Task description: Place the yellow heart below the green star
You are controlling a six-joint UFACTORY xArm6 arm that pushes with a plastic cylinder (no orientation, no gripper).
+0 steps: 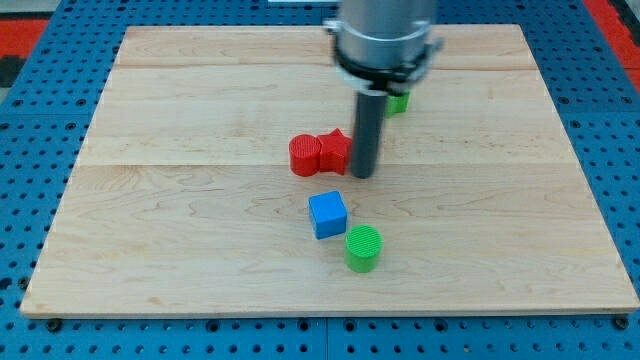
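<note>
My tip (362, 176) rests on the wooden board (180, 230) near its middle. It stands right beside a red block (336, 150), on that block's right. A small part of a green block (399, 102) shows behind the arm's body, above and right of the tip; its shape is mostly hidden. No yellow heart shows in the view; the rod and the arm's body cover part of the board behind them.
A red cylinder (305, 156) touches the left side of the red block. A blue cube (327, 214) lies below the tip, slightly to its left. A green cylinder (363, 248) sits just below and right of the cube. Blue pegboard surrounds the board.
</note>
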